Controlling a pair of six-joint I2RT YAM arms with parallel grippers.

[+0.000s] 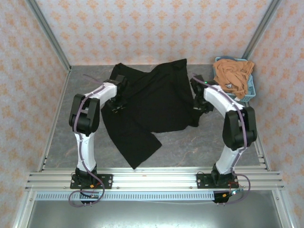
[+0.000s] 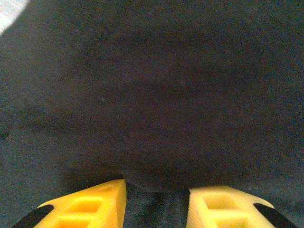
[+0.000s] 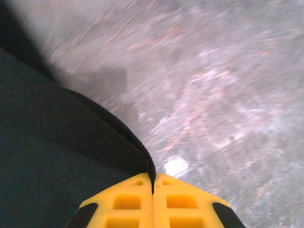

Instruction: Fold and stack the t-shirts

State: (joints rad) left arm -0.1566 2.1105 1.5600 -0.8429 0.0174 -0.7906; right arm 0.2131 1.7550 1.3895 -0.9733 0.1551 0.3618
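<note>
The soft black cloth t-shirt (image 1: 154, 104) is lying between both arms; the right gripper (image 3: 153, 190) is pinching its edge, and the left gripper (image 2: 156, 202) is spread over it.

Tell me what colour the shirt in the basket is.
Orange-tan shirt, heaped in the light blue basket; top external view.

White-and-black arms, purple cables, yellow pincer fingers (image 2: 90, 209)
</note>
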